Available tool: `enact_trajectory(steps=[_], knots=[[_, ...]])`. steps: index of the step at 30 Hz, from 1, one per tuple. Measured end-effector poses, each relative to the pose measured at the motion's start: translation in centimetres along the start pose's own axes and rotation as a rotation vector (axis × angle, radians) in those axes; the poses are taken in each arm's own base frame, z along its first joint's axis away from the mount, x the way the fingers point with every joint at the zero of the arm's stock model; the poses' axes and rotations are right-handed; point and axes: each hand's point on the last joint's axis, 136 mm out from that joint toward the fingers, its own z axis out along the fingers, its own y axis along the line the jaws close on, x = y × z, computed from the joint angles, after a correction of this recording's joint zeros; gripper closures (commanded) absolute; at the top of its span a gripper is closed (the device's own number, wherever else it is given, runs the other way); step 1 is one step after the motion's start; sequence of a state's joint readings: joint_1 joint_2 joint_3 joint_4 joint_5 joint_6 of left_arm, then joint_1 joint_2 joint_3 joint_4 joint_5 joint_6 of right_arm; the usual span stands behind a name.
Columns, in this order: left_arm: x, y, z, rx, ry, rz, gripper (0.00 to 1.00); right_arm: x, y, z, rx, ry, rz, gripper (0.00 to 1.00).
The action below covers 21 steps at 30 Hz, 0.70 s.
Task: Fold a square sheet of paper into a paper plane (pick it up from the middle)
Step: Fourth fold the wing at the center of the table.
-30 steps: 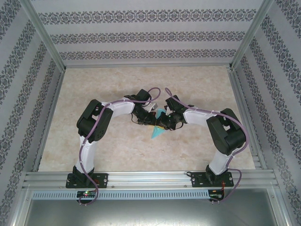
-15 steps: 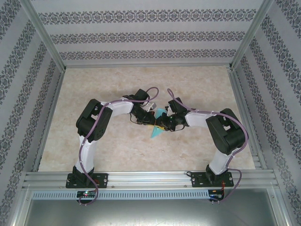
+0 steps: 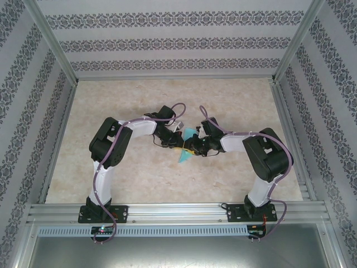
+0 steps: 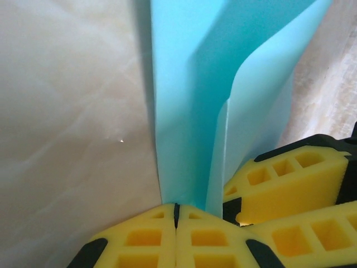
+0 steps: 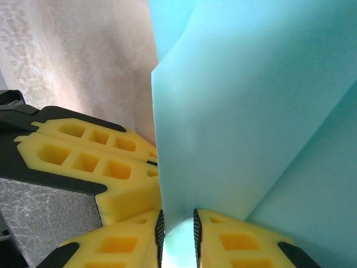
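From their bases on the metal rail (image 3: 178, 211) at the near edge, both arms rise, bend at the elbow and reach inward, so the two hands meet nose to nose over the middle of the desk (image 3: 111, 106). The left hand (image 4: 175, 208) has its yellow fingers pressed together on the bottom edge of the paper plane (image 4: 189, 106), with no gap between them. The right hand (image 5: 177, 222) holds its own fingers part open around the same turquoise paper. The two hands sit just beside each other, fingers nearly touching. The paper stands up from both hands in folded layers; in the top view its pointed tip pokes out on the near side of the hands and a small part shows on the far side.

Compared with a second ago, the right forearm has swung a little lower and its hand has edged slightly away from the left hand, while the left elbow has drifted slightly outward. The paper has hardly moved.

The desk is pale and marble-patterned, and beyond it stand walls (image 3: 178, 44) with striped, flowery wallpaper
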<state>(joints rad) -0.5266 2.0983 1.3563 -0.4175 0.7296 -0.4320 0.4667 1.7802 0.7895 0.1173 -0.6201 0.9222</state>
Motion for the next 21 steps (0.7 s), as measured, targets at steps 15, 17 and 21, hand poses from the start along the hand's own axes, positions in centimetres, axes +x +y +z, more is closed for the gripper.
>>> enact_trajectory(steps=[15, 17, 21], knots=[[-0.2, -2.2, -3.1, 0.017, -0.065, 0.019, 0.86, -0.3, 0.2, 0.4, -0.026, -0.012, 0.001, 0.74], [0.0, -2.3, -3.4, 0.018, -0.069, 0.021, 0.85, -0.4, 0.3, 0.4, -0.032, -0.015, 0.0, 0.73], [1.2, -2.2, -3.9, 0.018, -0.069, 0.006, 0.82, -0.4, 0.4, 0.4, -0.044, -0.02, 0.002, 0.73]])
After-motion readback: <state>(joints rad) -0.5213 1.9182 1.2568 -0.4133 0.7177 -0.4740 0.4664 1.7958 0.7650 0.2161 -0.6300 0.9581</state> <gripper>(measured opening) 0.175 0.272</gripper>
